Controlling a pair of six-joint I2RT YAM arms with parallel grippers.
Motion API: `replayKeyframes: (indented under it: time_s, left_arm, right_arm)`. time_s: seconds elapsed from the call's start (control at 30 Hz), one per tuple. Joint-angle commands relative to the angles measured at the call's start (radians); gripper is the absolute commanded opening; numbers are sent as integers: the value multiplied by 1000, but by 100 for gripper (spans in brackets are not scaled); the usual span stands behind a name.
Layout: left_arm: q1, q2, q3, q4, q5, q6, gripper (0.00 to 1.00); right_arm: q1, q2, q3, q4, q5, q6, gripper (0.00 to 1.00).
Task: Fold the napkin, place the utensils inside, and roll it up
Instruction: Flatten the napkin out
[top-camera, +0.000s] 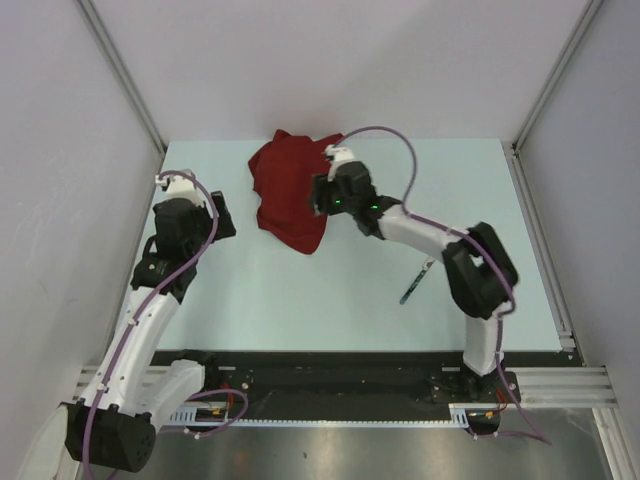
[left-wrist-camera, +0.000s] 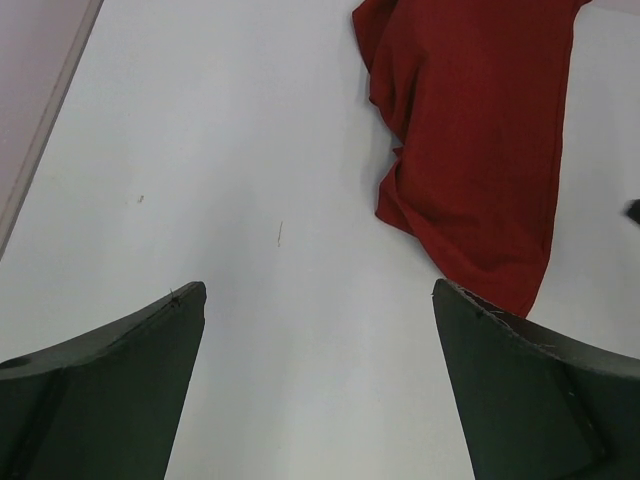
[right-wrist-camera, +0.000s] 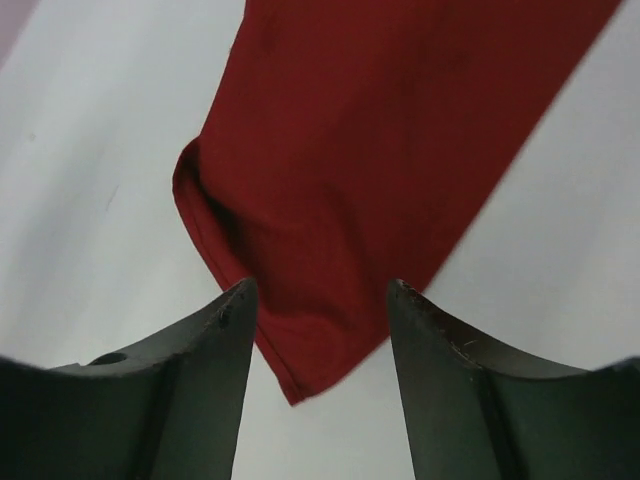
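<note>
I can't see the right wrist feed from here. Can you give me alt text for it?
The dark red napkin lies rumpled on the pale table. Its near corner points between the two dark fingers of the right gripper, which is open and not closed on the cloth.

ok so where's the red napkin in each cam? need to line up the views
Top external: napkin upper centre, just left of the right hand.
Left wrist: napkin in the upper right.
Right wrist: napkin fills the top centre and runs down past mid-frame.
Shared landmark: its pointed near corner, which looks like the same tip in all three.
</note>
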Motion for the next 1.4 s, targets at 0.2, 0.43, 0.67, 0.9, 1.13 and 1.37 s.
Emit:
replayKeyframes:
  time_s: [0.2,0.43,0.67,0.9,1.13,1.37]
  left_arm:
    - [18,-13,-7,8,68,-35,100]
    - [29,-10,-7,5,99,-44,100]
    - [33,-10,-10,5,119,-50,99]
    - [33,-8,-11,6,124,-53,100]
    - [33,-4,-13,6,133,-56,100]
    - [32,27,-13,5,65,-102,100]
  right_arm:
    - [161,394,469,-634,259,-6,47]
    - [190,427,440,-656,228,26,43]
    - [230,427,426,-695,275,41,43]
    - [265,404,412,-732,332,61,50]
    - [268,447,443,-764,329,61,49]
    - [242,451,385,-764,289,78,19]
